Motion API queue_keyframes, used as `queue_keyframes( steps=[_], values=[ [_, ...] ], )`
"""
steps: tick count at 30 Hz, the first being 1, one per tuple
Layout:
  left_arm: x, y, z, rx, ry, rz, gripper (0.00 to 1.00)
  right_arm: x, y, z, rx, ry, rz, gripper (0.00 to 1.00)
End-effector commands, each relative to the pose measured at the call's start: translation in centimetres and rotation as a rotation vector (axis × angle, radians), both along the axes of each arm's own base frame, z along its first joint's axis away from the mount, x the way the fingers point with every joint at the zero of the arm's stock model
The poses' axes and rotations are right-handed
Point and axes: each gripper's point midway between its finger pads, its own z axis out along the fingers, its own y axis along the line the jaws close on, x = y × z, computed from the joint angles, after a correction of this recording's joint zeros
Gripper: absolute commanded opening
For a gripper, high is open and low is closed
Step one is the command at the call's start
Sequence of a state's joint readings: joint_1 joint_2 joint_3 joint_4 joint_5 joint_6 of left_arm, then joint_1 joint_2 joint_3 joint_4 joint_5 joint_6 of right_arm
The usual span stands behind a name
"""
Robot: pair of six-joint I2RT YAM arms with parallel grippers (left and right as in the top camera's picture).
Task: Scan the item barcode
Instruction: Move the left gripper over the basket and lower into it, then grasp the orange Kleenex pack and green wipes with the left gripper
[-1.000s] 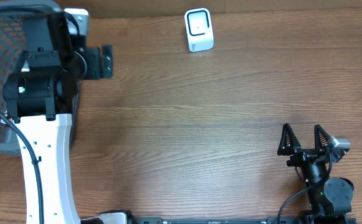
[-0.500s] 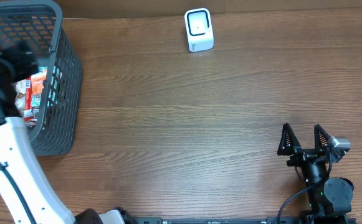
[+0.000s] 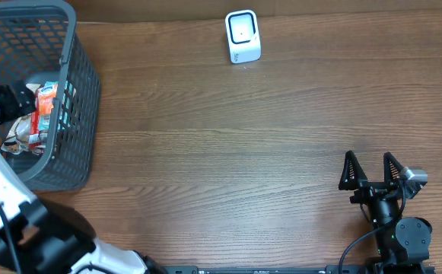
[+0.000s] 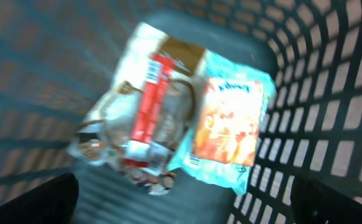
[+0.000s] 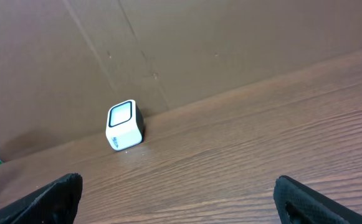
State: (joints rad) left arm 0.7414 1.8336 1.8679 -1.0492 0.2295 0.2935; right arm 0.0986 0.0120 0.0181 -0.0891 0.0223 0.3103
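We take the scanner (image 3: 243,36) as our mark. It stands on the table (image 3: 221,152) at the far edge, just before the wall (image 5: 168,50). Far to the scanner's left, and a little nearer to us, the basket (image 3: 80,84) sits at the table's end. In the basket, packets (image 3: 42,108) lie piled and overlapping, beside the basket wall nearest the scanner. The left gripper (image 4: 184,199) hangs above them. To the scanner's right and well nearer to us, the right gripper (image 3: 372,169) sits by the table's near edge, well apart from the scanner.
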Motion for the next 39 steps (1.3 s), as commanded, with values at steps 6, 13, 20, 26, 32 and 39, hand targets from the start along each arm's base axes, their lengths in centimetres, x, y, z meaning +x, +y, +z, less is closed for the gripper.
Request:
queue_keyframes(
  steps=[6, 13, 20, 26, 32, 39],
  values=[
    [2.3, -1.9, -3.1, -0.091, -0.02, -0.217, 1.0, 0.0, 0.0, -0.1, -0.002, -0.006, 0.001, 1.0],
    [2.6, -2.0, -7.5, -0.184, 0.053, -0.217, 1.0, 0.0, 0.0, -0.1, -0.002, -0.006, 0.001, 1.0],
    [3.5, -2.6, -10.1, -0.215, 0.09, -0.238, 1.0, 0.0, 0.0, -0.1, -0.002, -0.006, 0.001, 1.0],
    [3.5, -2.7, -12.8, -0.182, 0.192, -0.245, 1.0, 0.0, 0.0, -0.1, -0.002, -0.006, 0.001, 1.0],
    [4.0, -3.1, -13.9, -0.178, 0.214, -0.257, 1.0, 0.0, 0.0, -0.1, -0.002, -0.006, 0.001, 1.0],
    [3.7, -2.6, -15.5, -0.174, 0.257, -0.241, 0.98, 0.0, 0.0, -0.1, -0.002, -0.006, 0.001, 1.0]
  ],
)
